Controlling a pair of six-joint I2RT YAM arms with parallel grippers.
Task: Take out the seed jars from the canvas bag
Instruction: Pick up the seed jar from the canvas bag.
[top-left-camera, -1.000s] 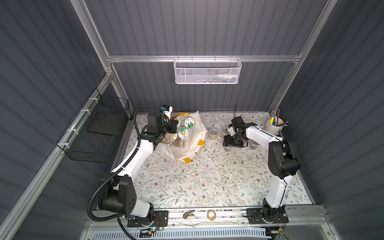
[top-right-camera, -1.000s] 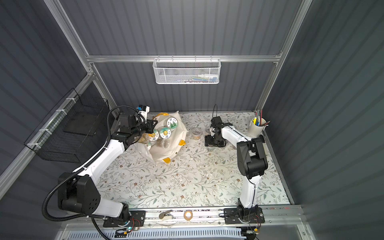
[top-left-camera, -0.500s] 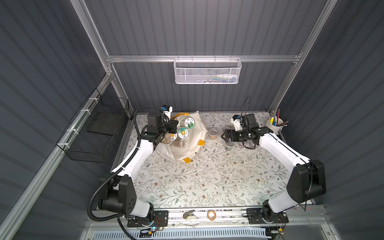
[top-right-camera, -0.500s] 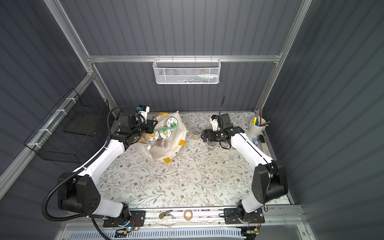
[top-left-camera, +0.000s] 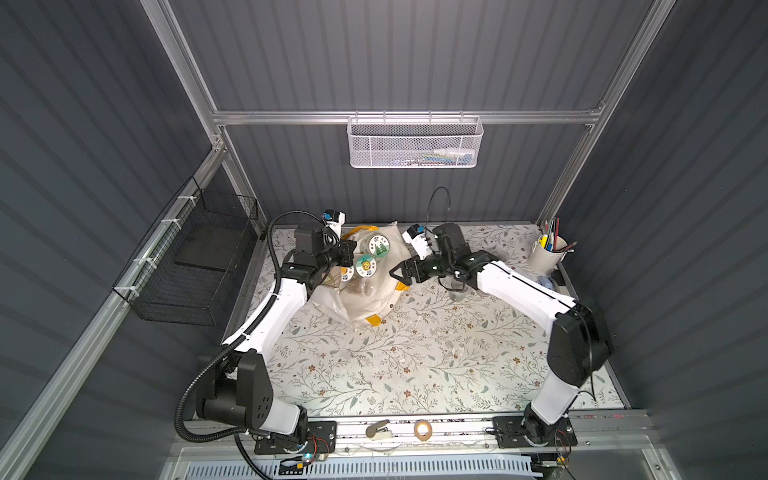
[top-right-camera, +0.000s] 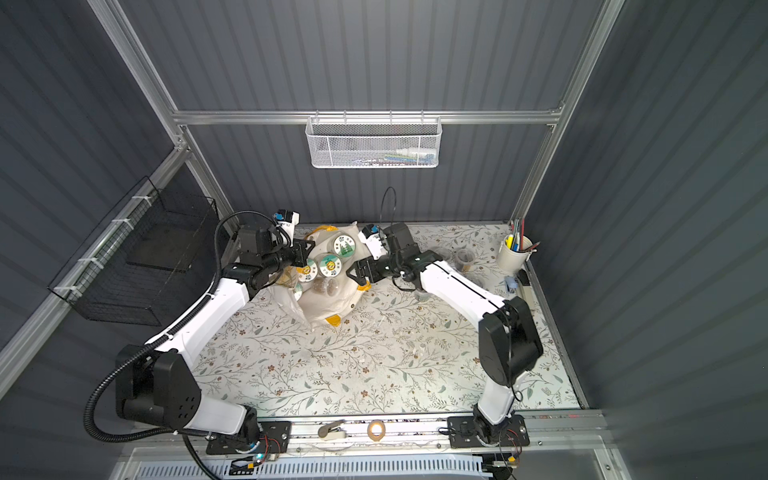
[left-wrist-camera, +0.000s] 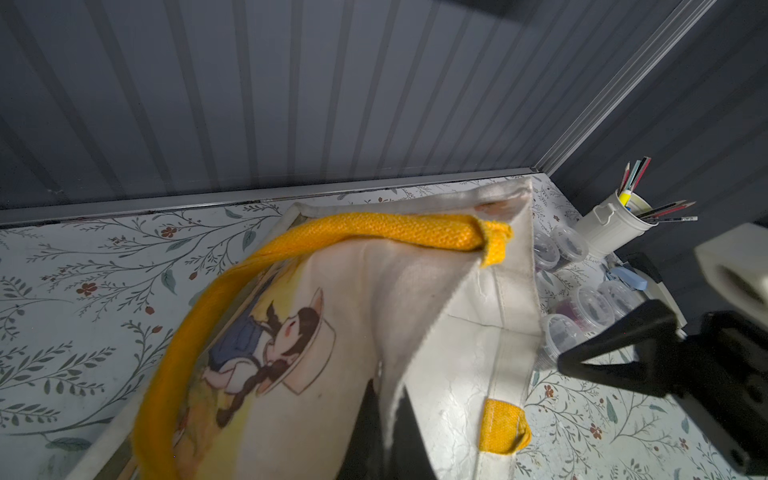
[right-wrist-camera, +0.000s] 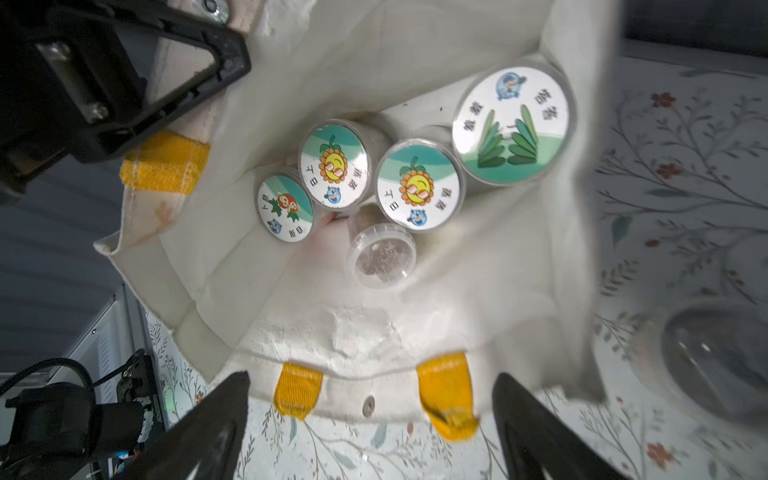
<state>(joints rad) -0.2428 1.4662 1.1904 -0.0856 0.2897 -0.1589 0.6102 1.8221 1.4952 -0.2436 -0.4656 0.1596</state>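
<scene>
Bag: canvas bag (top-left-camera: 370, 297) near the back of the table, left of middle, slumped, mouth gaping upward; soft cloth, likely to sag over the contents unless the rim is kept taut.
Jars inside: four seed jars (right-wrist-camera: 419, 185) with pictured lids packed close together, lids toward the mouth; one small clear cup (right-wrist-camera: 381, 254) of brownish seeds just beside the two sunflower lids.
Jars outside: several more clear cups (left-wrist-camera: 582, 303) on the table between bag and pen cup (top-left-camera: 546, 255).
Handling: probably light, stiff plastic, smooth and a little slippery, prone to rolling if tipped; best pinched across the round body just under the lid, from above, one at a time.
Grip, left: left gripper (top-left-camera: 347, 254) pressed together on the bag's rim beside a yellow patch (right-wrist-camera: 166, 168), pulling the mouth open.
Grip, right: right gripper (right-wrist-camera: 372, 376) spread wide, nothing between the fingers, poised just outside the rim, aimed at the jars.
Surface: flat table (top-left-camera: 415, 357) under a floral-print cover, mostly bare toward the front; ample space for setting jars down.
Room: dark ribbed walls, metal frame, white mesh basket (top-left-camera: 413, 143) on the back wall, black wire basket (top-left-camera: 195, 266) on the left wall; loose bag cloth near the right fingers, a possible snag on the way in.
</scene>
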